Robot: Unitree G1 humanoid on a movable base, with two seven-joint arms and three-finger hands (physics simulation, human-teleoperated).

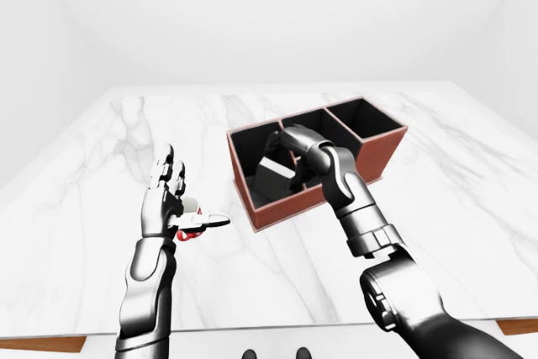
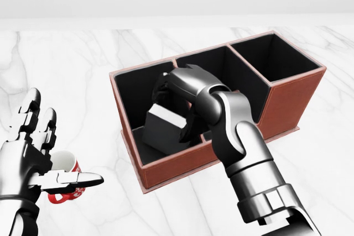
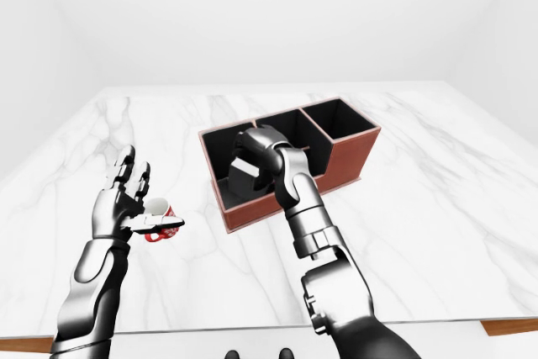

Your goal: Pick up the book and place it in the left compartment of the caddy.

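The marble bench (image 2: 83, 81) carries the red-brown caddy (image 2: 287, 95), its long axis running from lower left to upper right in the head view; the book (image 2: 161, 129) sits tilted inside the leftmost compartment, low end on the floor, upper edge leaning toward my right hand (image 2: 176, 106); that hand hangs just above it, fingers (image 2: 188, 128) curled loosely about the top corner; whether they grip I cannot tell; my left hand (image 2: 33, 153) waits spread open, well apart.
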